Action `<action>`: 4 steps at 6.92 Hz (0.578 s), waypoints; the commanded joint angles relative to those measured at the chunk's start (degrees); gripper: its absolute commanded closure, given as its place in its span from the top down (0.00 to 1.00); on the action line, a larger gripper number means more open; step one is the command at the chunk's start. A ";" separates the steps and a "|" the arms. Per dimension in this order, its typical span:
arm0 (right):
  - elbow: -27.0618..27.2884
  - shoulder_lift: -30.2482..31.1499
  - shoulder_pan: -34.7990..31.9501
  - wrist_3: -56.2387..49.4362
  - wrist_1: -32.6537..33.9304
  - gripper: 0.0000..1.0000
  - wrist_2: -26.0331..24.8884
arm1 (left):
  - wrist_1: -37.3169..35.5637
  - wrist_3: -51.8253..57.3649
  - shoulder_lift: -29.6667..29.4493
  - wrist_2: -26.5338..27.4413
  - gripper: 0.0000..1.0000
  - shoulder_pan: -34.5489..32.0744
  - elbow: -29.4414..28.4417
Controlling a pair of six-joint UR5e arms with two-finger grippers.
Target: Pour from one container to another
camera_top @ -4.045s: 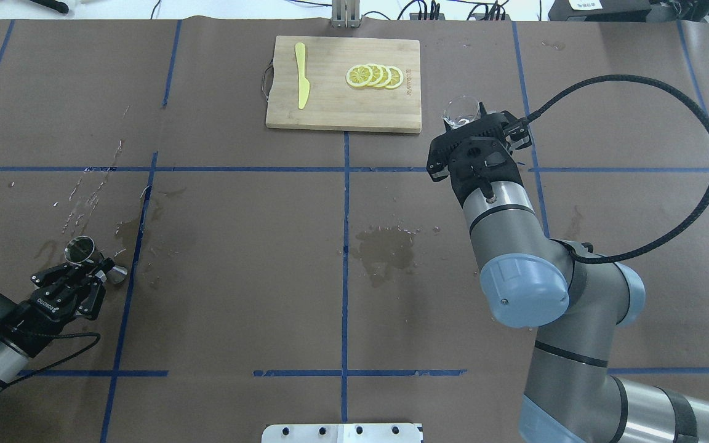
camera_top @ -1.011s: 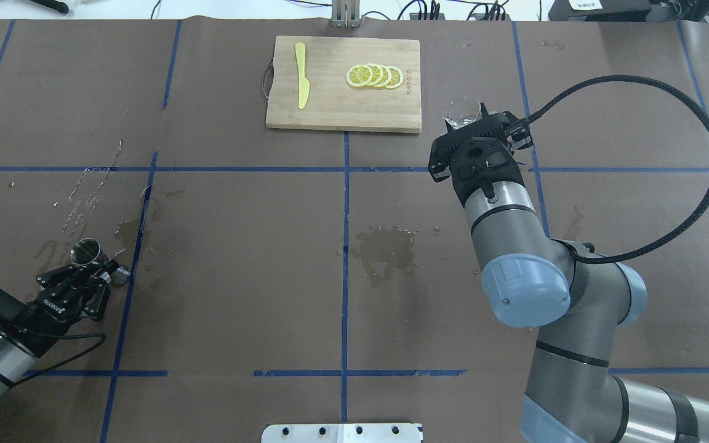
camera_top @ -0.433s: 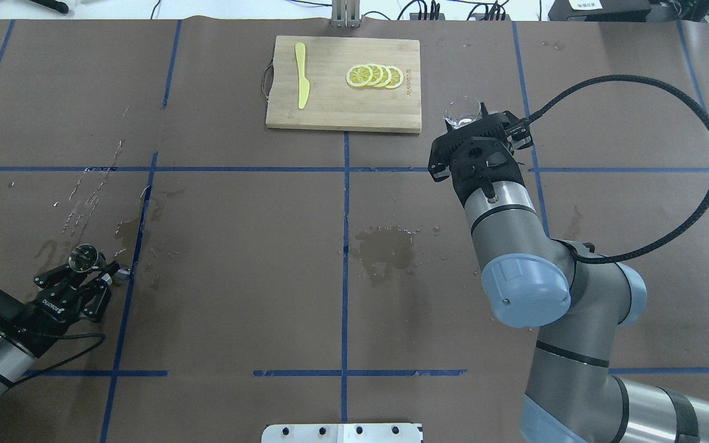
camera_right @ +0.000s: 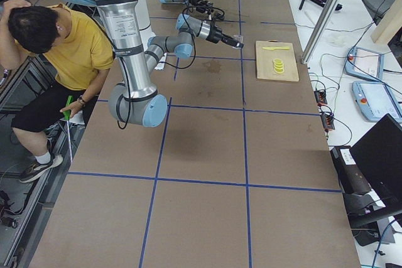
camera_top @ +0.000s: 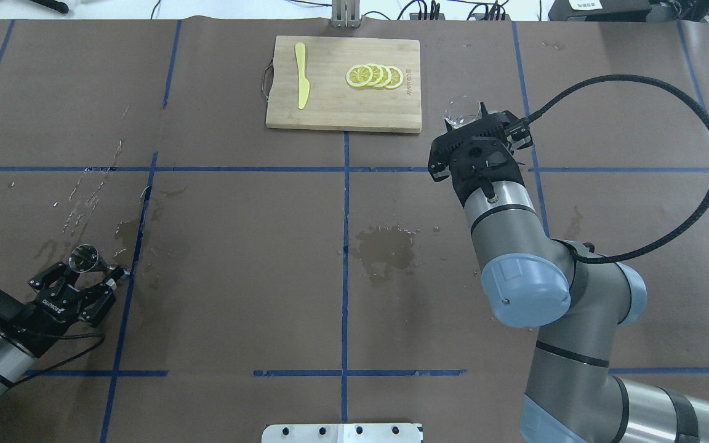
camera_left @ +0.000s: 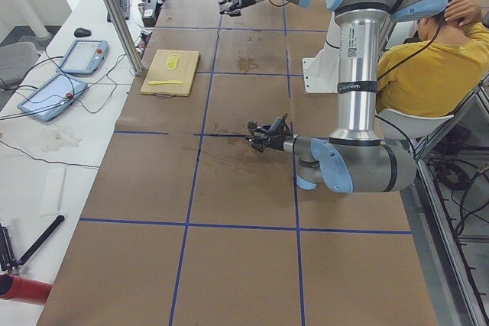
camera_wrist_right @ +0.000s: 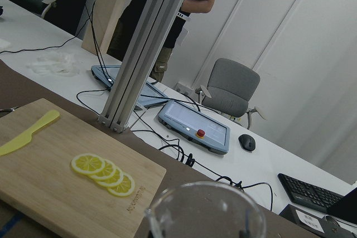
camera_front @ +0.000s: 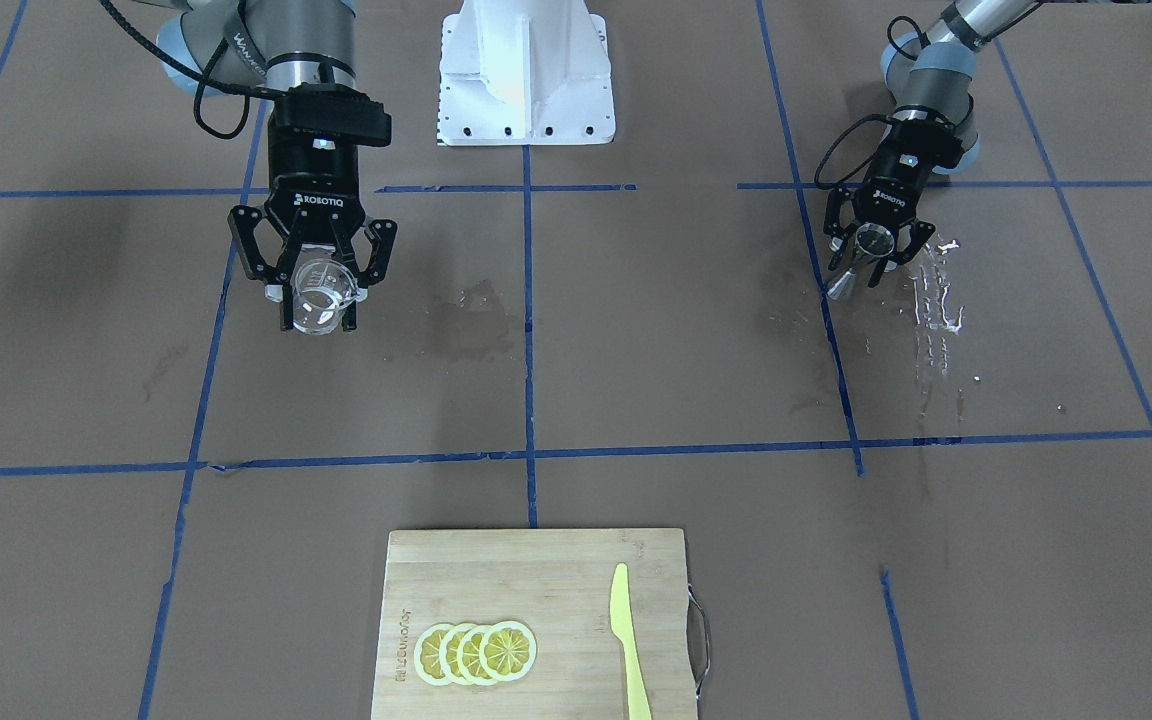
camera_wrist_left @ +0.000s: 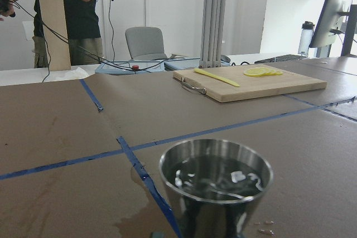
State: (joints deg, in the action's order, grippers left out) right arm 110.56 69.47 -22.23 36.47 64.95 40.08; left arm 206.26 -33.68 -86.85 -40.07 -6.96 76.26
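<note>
Reaching over a brown table (camera_top: 237,277) marked with blue tape, two robot arms each have a cup at their tips. The right gripper (camera_front: 319,318) is clamped on a clear glass cup (camera_front: 321,288), one finger on each side of its wall. The cup is upright and looks empty. Ahead of this gripper and to its left lies a wooden cutting board (camera_top: 330,101) with a fan of lemon slices (camera_top: 374,75) and a yellow knife (camera_top: 301,75). Well apart from it, the left gripper (camera_top: 82,275) has a small metal cup (camera_wrist_left: 215,185) standing upright between its fingers, with clear liquid inside. Whether those fingers press on it or stand just off it cannot be told from these angles. Water splashes (camera_front: 936,290) streak the table just ahead of that gripper, and a damp stain (camera_top: 385,246) lies between the two grippers.
</note>
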 commanded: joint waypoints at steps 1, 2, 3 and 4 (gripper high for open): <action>0.00 -0.03 0.00 0.00 0.00 0.00 0.00 | 0.28 0.02 0.45 -0.09 1.00 -0.08 0.47; 0.00 -0.03 0.00 0.00 0.00 0.00 0.00 | 0.55 0.02 0.63 -0.18 1.00 -0.08 0.73; 0.00 -0.03 0.00 0.00 0.00 0.00 0.00 | 0.64 0.02 0.80 -0.18 1.00 -0.08 0.91; 0.00 -0.03 0.00 0.00 0.00 0.00 0.00 | 0.72 0.02 0.89 -0.18 1.00 -0.08 1.25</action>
State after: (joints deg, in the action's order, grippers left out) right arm 110.57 69.43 -22.23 36.47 64.95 40.08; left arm 206.86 -33.66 -86.10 -40.24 -7.03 77.18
